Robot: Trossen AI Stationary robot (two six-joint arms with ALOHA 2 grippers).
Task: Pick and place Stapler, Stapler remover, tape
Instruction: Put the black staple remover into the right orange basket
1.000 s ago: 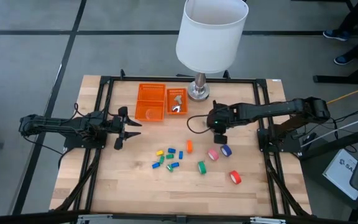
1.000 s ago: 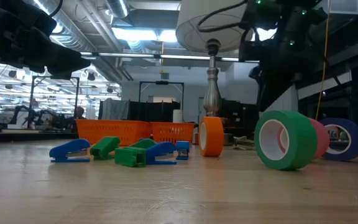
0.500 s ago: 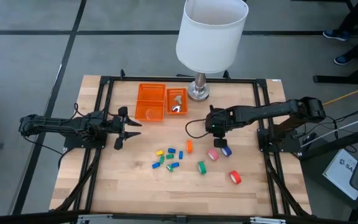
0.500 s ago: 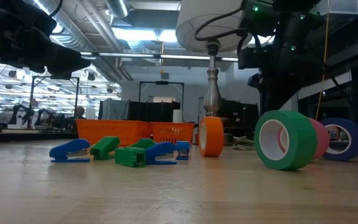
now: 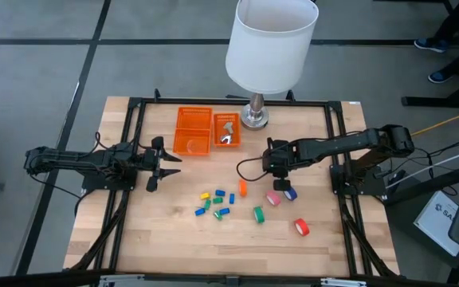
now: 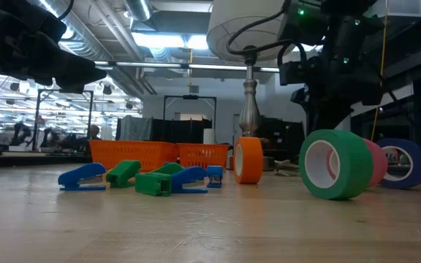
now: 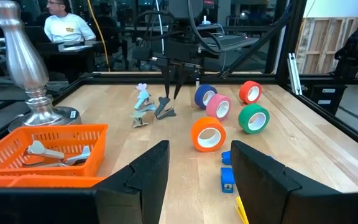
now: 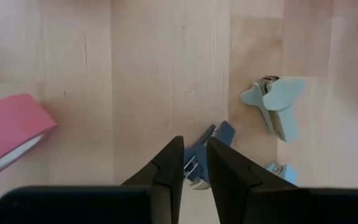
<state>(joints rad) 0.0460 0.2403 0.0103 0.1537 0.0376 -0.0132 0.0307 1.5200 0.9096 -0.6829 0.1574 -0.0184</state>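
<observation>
My right gripper [image 5: 278,180] points down at the middle right of the table, partly open just above a grey-blue staple remover [image 8: 224,134]. Two more removers [image 8: 276,106] lie beside it on the wood. Pink tape [image 5: 272,198], blue tape [image 5: 290,193], orange tape [image 5: 243,188], green tape [image 5: 258,214] and red tape [image 5: 301,228] stand on edge nearby. Small blue, green and yellow staplers [image 5: 213,203] lie in a cluster. My left gripper [image 5: 162,163] waits open over the table's left side. My right gripper comes at the staple remover from above, fingers pointing down. A part of the remover [image 8: 193,169] shows in the narrow gap between the two fingers [image 8: 174,163], below them. The remover lies on the table [image 7: 165,112], among the other removers.
An orange two-part basket [image 5: 183,132] sits toward the far edge, with removers in its right compartment [image 5: 226,131]. A lamp with a metal foot [image 5: 253,118] and a white shade stands behind it. A black frame rims the table. Bare wood lies toward the near edge.
My right gripper has shifted a little toward the table's left and near edges, coming over the staple removers beside the pink tape. The left arm and the other things have kept still.
</observation>
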